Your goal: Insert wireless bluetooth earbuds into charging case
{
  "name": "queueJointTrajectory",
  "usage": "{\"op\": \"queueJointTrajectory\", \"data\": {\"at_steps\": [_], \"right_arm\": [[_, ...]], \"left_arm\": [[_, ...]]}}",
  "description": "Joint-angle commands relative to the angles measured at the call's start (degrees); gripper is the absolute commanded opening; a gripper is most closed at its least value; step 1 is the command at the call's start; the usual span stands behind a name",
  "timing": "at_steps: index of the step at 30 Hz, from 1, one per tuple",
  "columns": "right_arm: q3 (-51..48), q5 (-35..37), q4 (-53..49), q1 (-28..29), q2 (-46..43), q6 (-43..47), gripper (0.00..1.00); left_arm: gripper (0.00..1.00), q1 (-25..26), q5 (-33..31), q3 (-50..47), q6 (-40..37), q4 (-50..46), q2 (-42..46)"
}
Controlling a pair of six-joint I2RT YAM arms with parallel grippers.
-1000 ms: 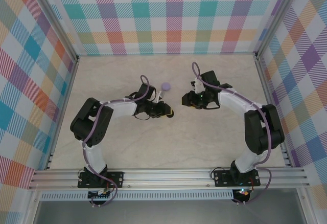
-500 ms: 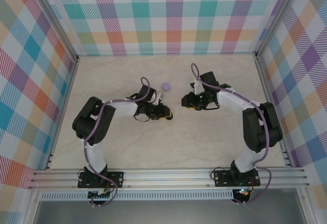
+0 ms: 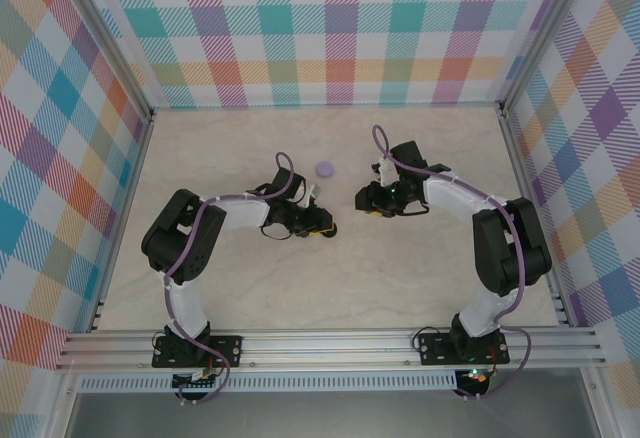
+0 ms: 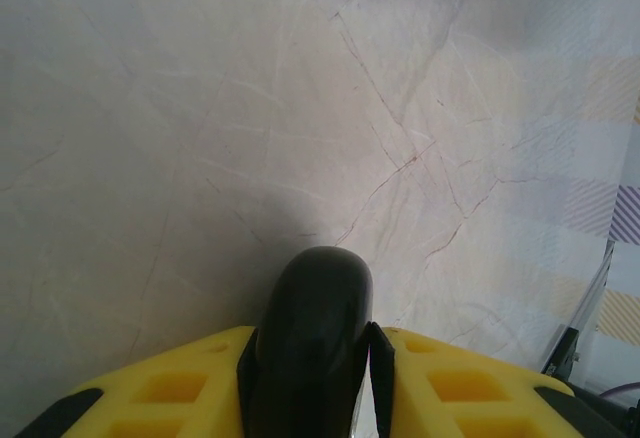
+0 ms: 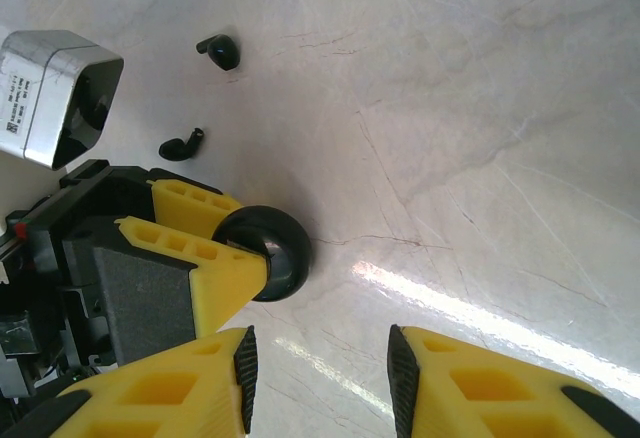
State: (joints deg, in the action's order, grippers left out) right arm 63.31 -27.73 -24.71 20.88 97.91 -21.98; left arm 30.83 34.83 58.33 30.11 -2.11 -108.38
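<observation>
L tool point(image 4: 312, 346): pads snug on blk charging case point(image 4: 312, 293), lower ctr, prob. steadying it on table point(image 5: 480, 108) for loading | R tool point(image 5: 318, 358): jaws apart, empty, hovers nr case | blk earbuds point(image 5: 220, 51) point(image 5: 182, 144): loose on table, upper left, not in case yet | nxt: prob. R picks one

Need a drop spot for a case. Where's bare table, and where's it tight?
Free: the near strip of table just beyond the arm bases, and the far band along the back wall. Crowded: the middle, where the left gripper with the black case between its fingers, the open right gripper, the lilac case and two black earbuds sit close together.
</observation>
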Motion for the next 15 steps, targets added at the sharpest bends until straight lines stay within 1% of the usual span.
{"op": "queueJointTrajectory", "data": {"at_steps": [1, 9, 15], "right_arm": [[0.41, -1.17, -1.01, 0.12, 0.62, 0.91, 0.42], [0.76, -1.15, -1.13, 0.08, 0.87, 1.04, 0.43], [0.86, -1.20, -1.26, 0.10, 1.04, 1.15, 0.44]], "left_arm": [[0.35, -0.46, -0.63, -0.63, -1.52, -1.72, 0.65], [0.35, -0.42, -0.68, -0.60, -1.55, -2.23, 1.66], [0.27, -0.44, -0.75, -0.41, -1.40, -2.48, 1.92]]}}
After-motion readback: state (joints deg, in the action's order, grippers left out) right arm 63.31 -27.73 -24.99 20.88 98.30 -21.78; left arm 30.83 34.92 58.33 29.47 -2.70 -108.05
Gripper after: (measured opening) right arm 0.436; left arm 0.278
